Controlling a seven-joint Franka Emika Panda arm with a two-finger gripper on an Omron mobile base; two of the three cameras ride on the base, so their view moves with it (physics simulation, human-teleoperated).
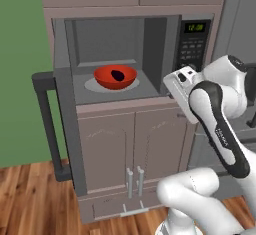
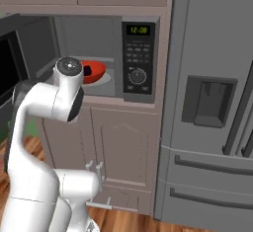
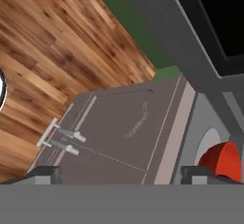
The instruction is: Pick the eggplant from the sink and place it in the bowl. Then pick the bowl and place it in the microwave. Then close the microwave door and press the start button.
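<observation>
- My tool (image 3: 119,173) is wide open and empty; both tips show far apart at the bottom of the hand view, nothing between them.
- Eggplant (image 1: 117,74) sits inside the red bowl (image 1: 115,77), and the bowl rests on the pale turntable inside the microwave (image 1: 130,54), ahead of my tool and off to its left in the left base view. So I judge the pick and place steps done.
- A slice of the bowl rim shows just beside my right-hand tip in the hand view, so my tool is near the cavity mouth, outside it I think.
- Microwave door (image 1: 62,124) hangs swung wide open, well out to the left of my tool, its long bar handle (image 1: 46,124) on the far edge. It stays open because the closing step is not yet done.
- Judged next move: get behind the door edge and push it shut, then go for the button panel (image 2: 138,63) with the dial, which lies to the right of the cavity.
- Around: lower cabinet doors (image 3: 119,127) with twin handles below my tool, wood floor (image 3: 43,51) beyond, upper cabinets above, grey fridge (image 2: 212,102) off to the right.
- In the way: my own forearm sits across the cavity's right side; nothing else blocks the door's swing that I can see.
</observation>
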